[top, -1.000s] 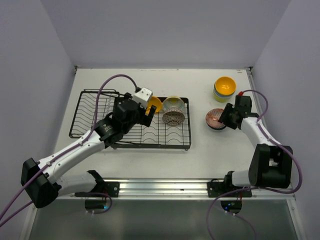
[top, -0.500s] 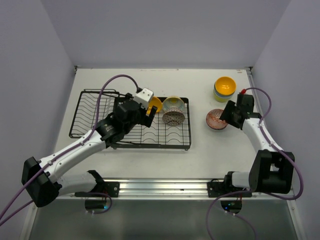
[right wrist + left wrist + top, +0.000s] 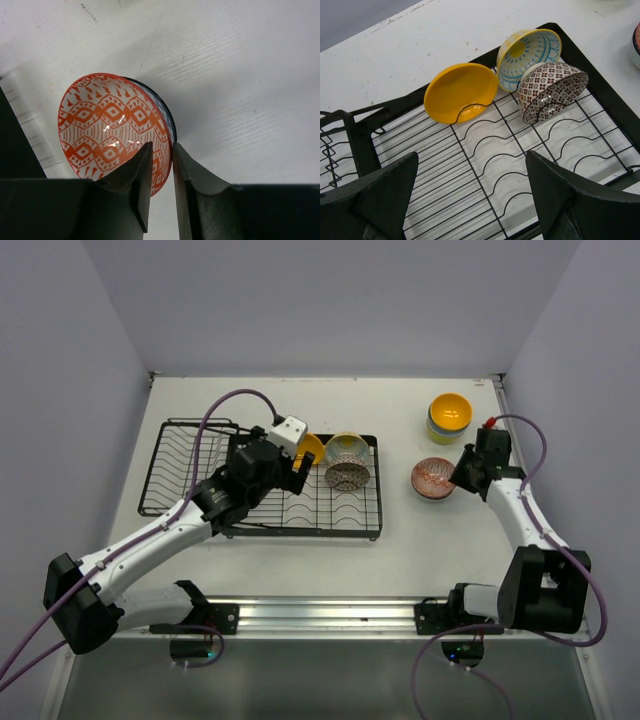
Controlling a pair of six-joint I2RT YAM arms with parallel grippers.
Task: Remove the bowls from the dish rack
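Note:
The black dish rack (image 3: 300, 522) lies left of centre; it also fills the left wrist view (image 3: 470, 200). Three bowls lean at its far right end: an orange-yellow one (image 3: 309, 448) (image 3: 460, 99), a light blue patterned one (image 3: 347, 447) (image 3: 527, 55) and a brown patterned one (image 3: 346, 476) (image 3: 550, 92). My left gripper (image 3: 297, 468) (image 3: 471, 160) hovers open over the rack, short of them. My right gripper (image 3: 458, 478) (image 3: 161, 150) pinches the rim of a red-brown patterned bowl (image 3: 432, 477) (image 3: 105, 130), which rests on a dark-rimmed bowl (image 3: 169, 122) on the table.
A stack of bowls topped by a yellow one (image 3: 449, 416) stands at the far right, behind the red-brown patterned bowl. The rack's slotted left section (image 3: 180, 465) holds no bowls. Walls close in the table on three sides.
My right wrist has drawn back to the right while its fingers stay at the red-brown patterned bowl's rim. The bowl has stayed in about the same place. My left arm has barely moved.

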